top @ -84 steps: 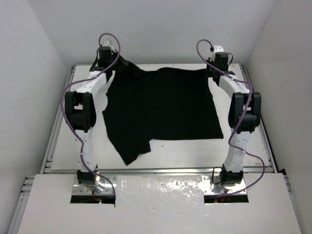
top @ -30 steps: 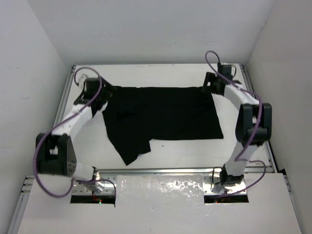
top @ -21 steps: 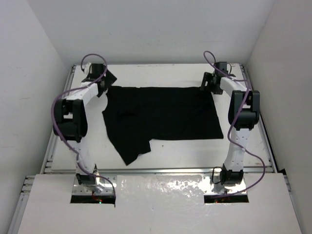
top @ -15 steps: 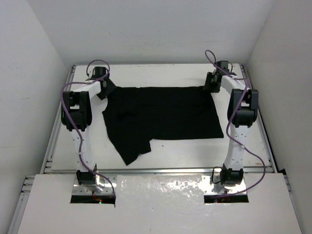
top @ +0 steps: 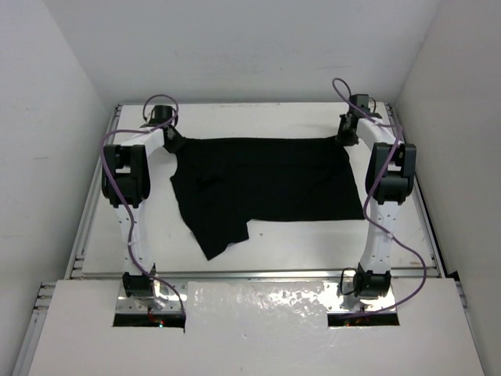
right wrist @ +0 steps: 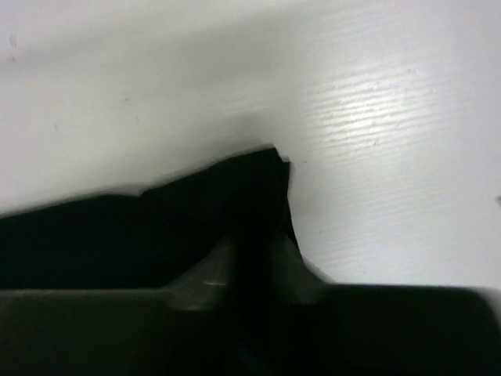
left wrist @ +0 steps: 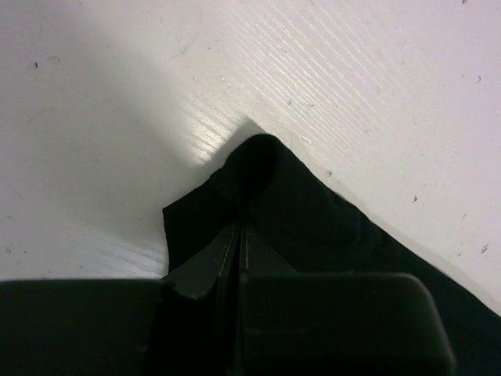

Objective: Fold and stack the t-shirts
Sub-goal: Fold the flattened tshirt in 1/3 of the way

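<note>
Two hands, only the left pinched tight: my left hand (left wrist: 241,233) grips the black t-shirt (top: 266,184) at one far corner, my right hand (right wrist: 252,239) is opening slightly at the other corner. A nub of cloth pokes out just past each set of fingertips (left wrist: 202,270). Between my hands and back toward me, the shirt lies spread out on the white tabletop (top: 313,247).

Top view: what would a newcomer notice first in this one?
A black t-shirt lies spread across the middle of the white table, with one part trailing toward the near left. At the far side, the left hand is shut on one far corner of the cloth and the right hand is slightly open at the other.
</note>
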{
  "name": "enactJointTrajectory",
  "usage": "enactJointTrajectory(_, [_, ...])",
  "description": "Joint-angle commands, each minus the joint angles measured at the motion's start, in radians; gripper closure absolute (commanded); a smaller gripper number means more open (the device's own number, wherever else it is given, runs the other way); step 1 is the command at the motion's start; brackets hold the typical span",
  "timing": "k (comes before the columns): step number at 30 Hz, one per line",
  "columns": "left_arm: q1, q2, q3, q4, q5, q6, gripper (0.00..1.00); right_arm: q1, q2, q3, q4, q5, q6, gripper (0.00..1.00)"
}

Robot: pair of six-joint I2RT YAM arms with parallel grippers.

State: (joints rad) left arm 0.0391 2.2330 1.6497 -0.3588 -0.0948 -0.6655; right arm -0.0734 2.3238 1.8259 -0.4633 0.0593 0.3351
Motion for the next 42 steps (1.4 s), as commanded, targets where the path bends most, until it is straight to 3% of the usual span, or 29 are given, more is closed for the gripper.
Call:
enactJointTrajectory(1, [0.033,-0.003,-0.010,-0.008,-0.075,-0.019,1.00,-0.012,-0.059,-0.014,0.044,0.017,-0.042,0.72])
enactJointTrajectory(2, [0.033,-0.004,-0.010,-0.005,-0.075,-0.017,1.00,-0.011,-0.069,-0.029,0.051,-0.019,-0.044,0.20])
enactJointTrajectory(5, [0.033,0.014,0.008,-0.015,-0.072,-0.013,1.00,-0.008,-0.113,-0.086,0.058,-0.098,-0.018,0.16])
enactJointTrajectory(9, [0.033,0.002,-0.025,0.010,-0.080,-0.014,1.00,-0.005,-0.197,-0.221,0.095,-0.038,0.056,0.12])
enactJointTrajectory(12, [0.036,0.005,-0.024,0.000,-0.095,-0.003,1.00,-0.006,-0.283,-0.353,0.167,-0.018,0.102,0.12])
enactJointTrajectory(18, [0.071,0.025,-0.017,-0.039,-0.140,0.003,1.00,-0.005,-0.501,-0.647,0.411,-0.162,0.159,0.12])
enactJointTrajectory(23, [0.085,0.011,-0.037,0.003,-0.056,0.027,1.00,-0.005,-0.483,-0.697,0.342,-0.066,0.145,0.19])
enactJointTrajectory(30, [0.065,0.013,-0.021,0.015,0.024,0.047,1.00,0.006,-0.324,-0.608,0.259,-0.062,0.101,0.46])
enactJointTrajectory(34, [0.061,0.024,0.001,0.017,0.064,0.060,1.00,0.027,-0.300,-0.579,0.233,-0.050,0.079,0.55])
enactJointTrajectory(37, [0.062,0.019,0.002,0.012,0.060,0.063,1.00,0.034,-0.277,-0.534,0.166,-0.009,0.079,0.94])
enactJointTrajectory(38, [0.061,0.017,0.002,0.014,0.058,0.063,1.00,0.034,-0.282,-0.534,0.154,0.010,0.085,1.00])
enactJointTrajectory(42, [0.061,0.013,0.002,0.009,0.053,0.060,1.00,0.031,-0.352,-0.583,0.161,0.095,0.120,1.00])
